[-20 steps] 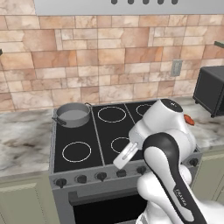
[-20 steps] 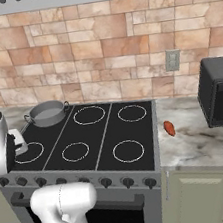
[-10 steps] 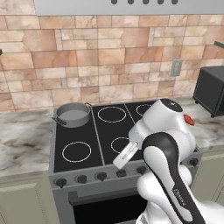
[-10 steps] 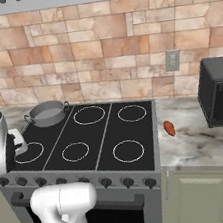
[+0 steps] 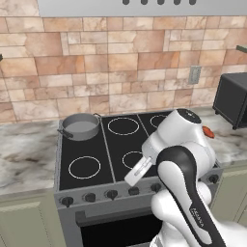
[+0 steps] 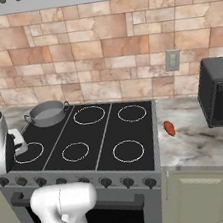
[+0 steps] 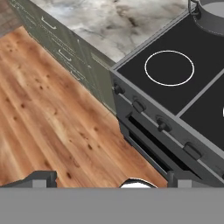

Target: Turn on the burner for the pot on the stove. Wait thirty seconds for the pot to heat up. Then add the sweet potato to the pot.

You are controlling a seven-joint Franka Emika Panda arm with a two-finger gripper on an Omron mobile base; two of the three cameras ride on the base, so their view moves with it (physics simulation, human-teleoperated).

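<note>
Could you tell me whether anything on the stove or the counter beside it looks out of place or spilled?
Nothing stands out. The pot sits upright on the stove's back left burner ring, and the sweet potato lies on the marble counter right of the stove. No spills or damage are visible.

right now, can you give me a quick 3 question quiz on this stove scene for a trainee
1. True or false: the pot sits on the back left burner of the stove.
2. Where does the sweet potato lie?
A. inside the pot
B. on the counter right of the stove
C. on a front burner
3. Fill in: the gripper hangs in front of the stove, above the wooden floor, with its jaws ____.

Key: 1 true. 2 B. 3 open.
</note>
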